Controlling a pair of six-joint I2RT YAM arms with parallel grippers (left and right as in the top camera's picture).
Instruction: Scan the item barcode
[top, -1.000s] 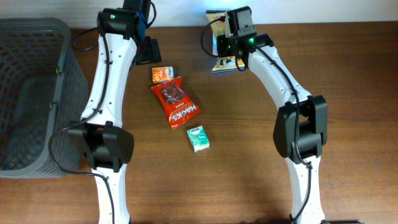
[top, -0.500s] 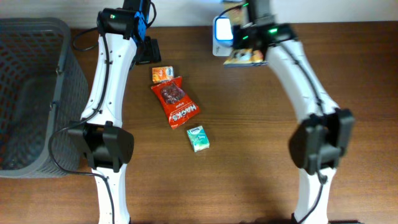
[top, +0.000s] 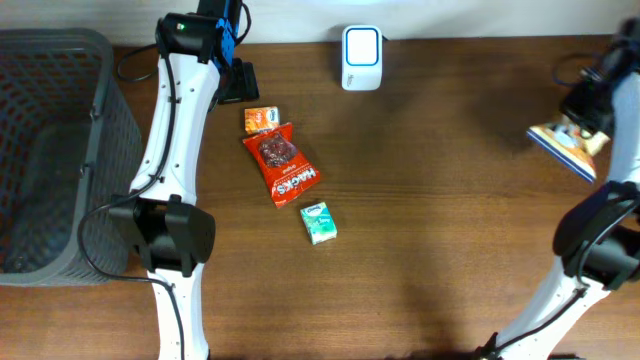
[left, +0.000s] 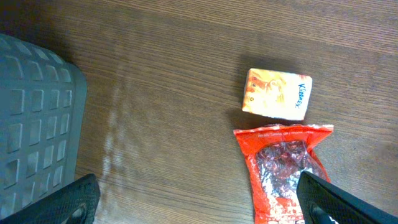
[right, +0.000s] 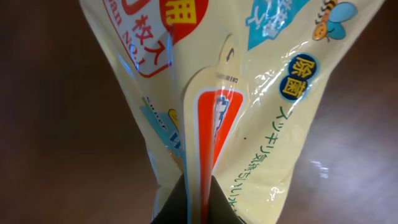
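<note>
Scanning well, I judge, means leaving the left hand (top: 237, 80) idle, its fingers (left: 78, 199) spread wide with nothing between them, and working only with the right hand (right: 198, 208), which is pinching a folded seam of the yellow pouch (right: 267, 124). The pouch hangs from that hand, seemingly clear of the desk (top: 430, 240). The scanner (top: 361, 58) stands well apart from that hand, nearer the left hand, and the pouch, already brought to its window, is now being carried away to the right. No barcode shows now. Counted: one basket (top: 50, 150), one orange tissue pack (top: 261, 119) just ahead of the left hand, one red snack bag (top: 283, 165), one green pack (top: 318, 222), one scanner, one pouch, two hands.
</note>
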